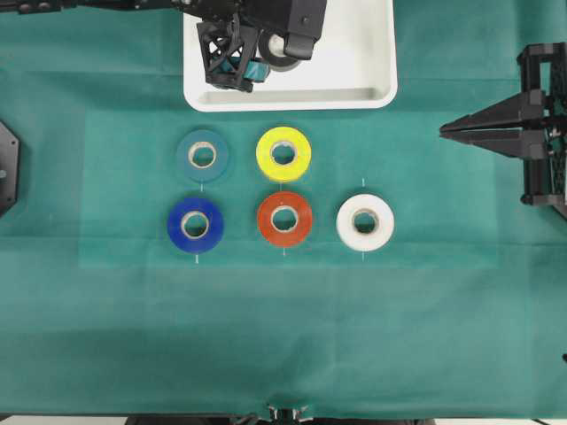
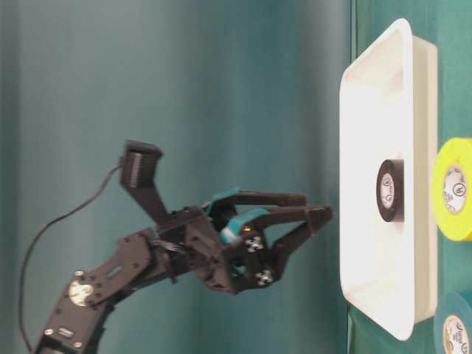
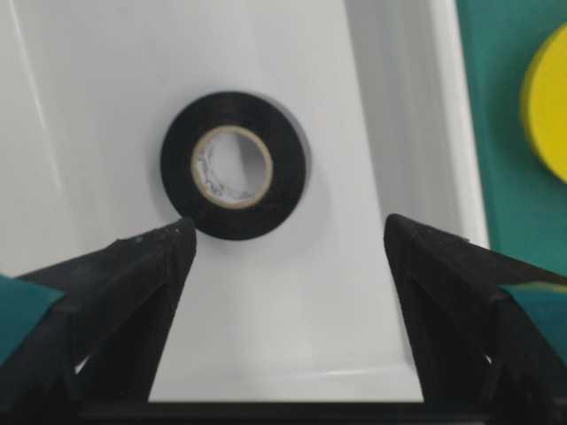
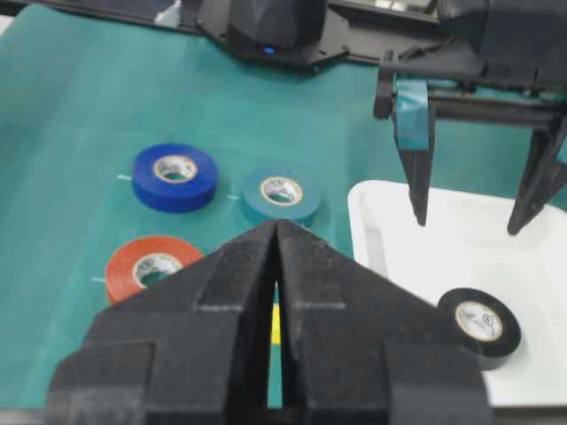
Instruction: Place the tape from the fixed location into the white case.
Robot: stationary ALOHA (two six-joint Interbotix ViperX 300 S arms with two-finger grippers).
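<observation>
Left gripper (image 4: pixel 469 217) spread above the tape (image 4: pixel 479 323)

Overhead straight down, side cam table-level, both sharing white case (image 1: pixel 376 88).

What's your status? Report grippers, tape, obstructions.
Left gripper open, above the white case. Right gripper shut, off to the side. Black tape flat inside case, released. Nothing in the way.

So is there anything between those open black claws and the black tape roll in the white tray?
No. In the table-level view, only air separates the left gripper from the tape, which lies flat in the white case.
</observation>
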